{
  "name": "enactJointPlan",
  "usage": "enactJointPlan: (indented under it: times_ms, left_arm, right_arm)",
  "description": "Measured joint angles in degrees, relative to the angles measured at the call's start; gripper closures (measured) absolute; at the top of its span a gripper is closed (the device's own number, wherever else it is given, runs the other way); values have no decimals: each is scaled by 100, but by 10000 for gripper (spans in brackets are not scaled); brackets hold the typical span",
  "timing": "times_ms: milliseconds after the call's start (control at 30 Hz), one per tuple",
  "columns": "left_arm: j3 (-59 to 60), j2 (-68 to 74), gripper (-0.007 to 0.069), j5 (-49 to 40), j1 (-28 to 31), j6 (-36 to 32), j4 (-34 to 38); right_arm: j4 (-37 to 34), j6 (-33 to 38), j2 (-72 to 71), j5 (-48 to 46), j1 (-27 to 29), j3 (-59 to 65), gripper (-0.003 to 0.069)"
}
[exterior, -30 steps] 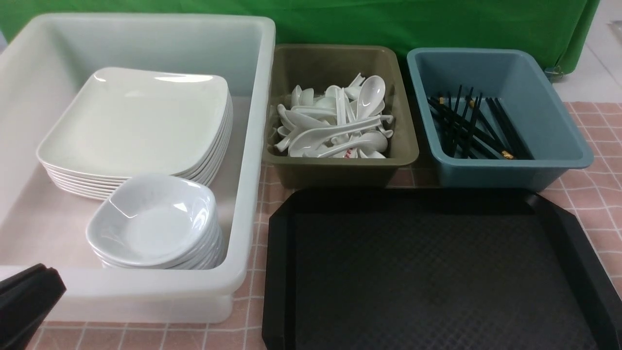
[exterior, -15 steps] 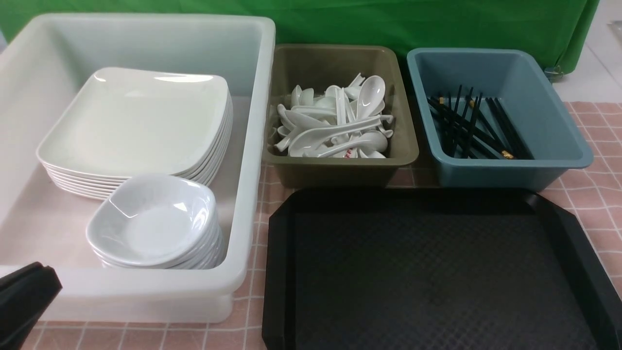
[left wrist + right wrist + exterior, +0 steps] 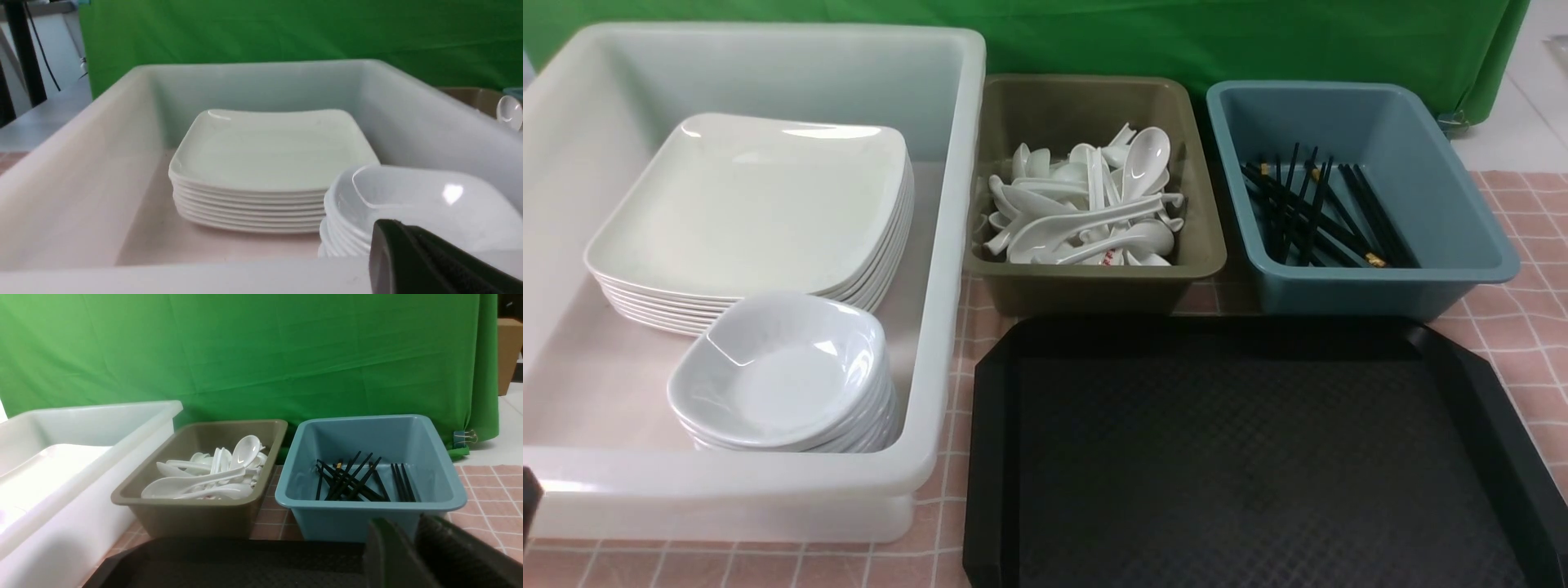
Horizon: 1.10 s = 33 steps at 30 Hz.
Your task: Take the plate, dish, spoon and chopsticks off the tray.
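Left of the bare tray [image 3: 1258, 457], plate [image 3: 752, 204] and dish [image 3: 780, 371] stacked in white tub [image 3: 947, 245], left gripper [image 3: 412, 261] closed, right gripper [image 3: 408, 549] slightly parted, the right one seen only by its wrist camera.

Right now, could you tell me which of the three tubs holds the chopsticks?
The blue tub, the rightmost of the three, holds the black chopsticks. The olive tub in the middle holds white spoons, and the white tub holds plates and dishes.
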<state>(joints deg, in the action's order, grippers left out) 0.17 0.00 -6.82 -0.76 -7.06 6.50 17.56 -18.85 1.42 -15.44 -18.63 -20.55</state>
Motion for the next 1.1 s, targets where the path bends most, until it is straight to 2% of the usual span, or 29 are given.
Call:
enactJointPlan:
  times_ms: [167, 1100]
  left_arm:
    - [17, -2, 626, -531, -1, -17, -70]
    - [17, -2, 621, -548, -1, -17, -208]
  right_arm:
    - [0, 0, 0, 0, 0, 0, 480]
    - [-2, 0, 0, 0, 0, 0, 429]
